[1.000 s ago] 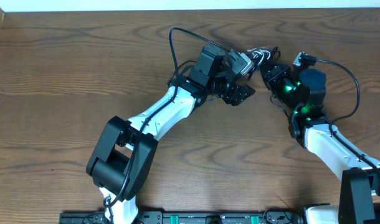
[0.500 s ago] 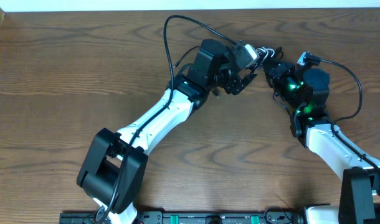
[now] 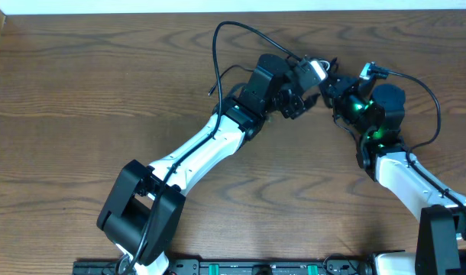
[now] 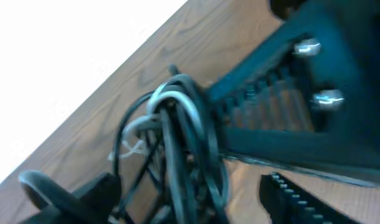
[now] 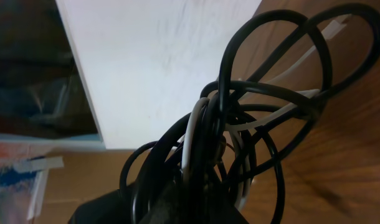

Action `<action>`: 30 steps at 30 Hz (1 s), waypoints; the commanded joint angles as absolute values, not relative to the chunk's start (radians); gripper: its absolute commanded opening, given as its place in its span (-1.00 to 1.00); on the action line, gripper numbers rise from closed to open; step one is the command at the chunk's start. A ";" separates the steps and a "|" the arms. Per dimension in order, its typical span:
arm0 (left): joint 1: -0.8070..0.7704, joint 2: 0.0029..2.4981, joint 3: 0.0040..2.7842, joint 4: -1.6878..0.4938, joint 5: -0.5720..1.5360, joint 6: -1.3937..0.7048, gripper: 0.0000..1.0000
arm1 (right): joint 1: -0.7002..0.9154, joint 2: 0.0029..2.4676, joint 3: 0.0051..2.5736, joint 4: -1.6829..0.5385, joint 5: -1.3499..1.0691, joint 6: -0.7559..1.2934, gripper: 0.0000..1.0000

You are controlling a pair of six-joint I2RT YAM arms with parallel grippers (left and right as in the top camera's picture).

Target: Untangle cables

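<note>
Upper right of centre in the overhead frame: a small knot of thin, flexible cables [image 3: 322, 66], mostly black with one white strand, set against the brown wood-grain surface [image 3: 103, 92] close to its far edge.

In the right wrist view, the same cables [image 5: 240, 130] as a fan of overlapping black loops. White strand threaded through the middle, everything rising from bottom centre toward the upper right corner. Gripped at the base by the right pincer [image 5: 177, 208], clenched tight on the cables. From above, that right pincer [image 3: 334, 82] just to the right of the knot, with green lights glowing on the arm behind it.

In the left wrist view, cables [image 4: 177, 143] bunched at lower centre-left, black strands wrapped round a pale loop. Directly at the tips of the left pincer [image 4: 243, 163], released, its black fingers [image 4: 271, 102] spread apart at the bottom of the frame. Possibly brushing the knot with one tip; too blurred to say. From above, left pincer [image 3: 298, 98] just left of the knot, facing the right one.

Behind the loops, at upper left of the right wrist frame, a flat white panel [image 5: 159, 62].
</note>
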State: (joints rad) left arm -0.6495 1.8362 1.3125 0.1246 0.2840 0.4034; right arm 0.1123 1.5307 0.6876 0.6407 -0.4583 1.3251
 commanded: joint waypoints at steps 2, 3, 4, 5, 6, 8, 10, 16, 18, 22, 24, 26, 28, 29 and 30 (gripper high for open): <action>-0.649 1.826 1.326 0.130 0.186 0.420 -0.28 | 0.113 1.528 0.692 0.647 -0.517 1.334 -0.99; -0.648 1.826 1.326 0.130 0.186 0.426 -0.46 | 0.113 1.528 0.692 0.648 -0.519 1.334 -0.98; -0.648 1.826 1.326 0.130 0.186 0.426 -0.63 | 0.113 1.528 0.692 0.647 -0.519 1.333 -0.98; -0.648 1.826 1.326 0.130 0.186 0.426 -0.82 | 0.113 1.528 0.692 0.647 -0.519 1.331 -0.98; -0.648 1.826 1.326 0.130 0.186 0.426 -0.85 | 0.113 1.528 0.692 0.647 -0.520 1.330 -0.98; -0.648 1.826 1.326 0.130 0.186 0.426 -0.85 | 0.113 1.528 0.692 0.647 -0.523 1.326 -0.98; -0.645 1.826 1.326 0.130 0.186 0.426 -0.85 | 0.113 1.528 0.692 0.643 -0.523 1.312 -0.98; -0.631 1.825 1.326 0.128 0.186 0.426 -0.85 | 0.112 1.528 0.692 0.570 -0.506 1.242 -0.98; -0.626 1.825 1.326 0.128 0.186 0.425 -0.85 | 0.112 1.528 0.692 0.550 -0.487 1.209 -0.98; -0.621 1.825 1.326 0.125 0.186 0.426 -0.85 | 0.110 1.528 0.692 0.524 -0.446 1.184 -0.98; -0.621 1.825 1.326 0.125 0.186 0.425 -0.85 | 0.110 1.528 0.692 0.519 -0.428 1.180 -0.98; -0.621 1.825 1.326 0.125 0.186 0.425 -0.74 | 0.110 1.528 0.692 0.520 -0.423 1.180 -0.98; -0.621 1.825 1.326 0.125 0.186 0.425 -0.53 | 0.110 1.528 0.692 0.520 -0.424 1.180 -0.98; -0.621 1.825 1.326 0.125 0.186 0.425 -0.49 | 0.110 1.528 0.692 0.520 -0.425 1.180 -0.98; -0.621 1.825 1.326 0.125 0.186 0.425 -0.47 | 0.110 1.528 0.692 0.520 -0.425 1.180 -0.98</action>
